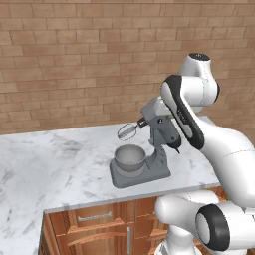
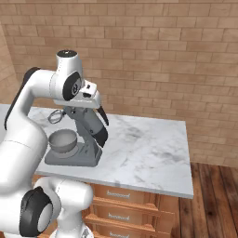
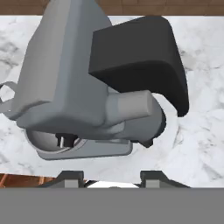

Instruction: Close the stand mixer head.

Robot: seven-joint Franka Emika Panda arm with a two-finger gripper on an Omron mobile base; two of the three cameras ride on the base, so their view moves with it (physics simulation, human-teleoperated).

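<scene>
On the white marble table [image 2: 153, 153], near its front edge: the grey stand mixer, its head tilted up and open.
Mixer head: the elongated rounded matte-grey stand mixer head [image 3: 70, 74] with black-capped rear end slopes upward, wire whisk [image 1: 126, 131] lifted clear above the steel bowl [image 1: 130, 158].
Handling: judged rigid and fairly heavy, turning on a rear hinge; smooth, so pads may slide.
Where to press: likely the top of the front half, pushing down; no grasp needed.
Base: the flat grey base [image 1: 130, 178] could shift if pushed sideways.
Hand: the two-finger hand [image 3: 112, 180] hovers close above the head, not touching; fingertips [image 3: 70, 177] stand apart, gripping nothing.
</scene>
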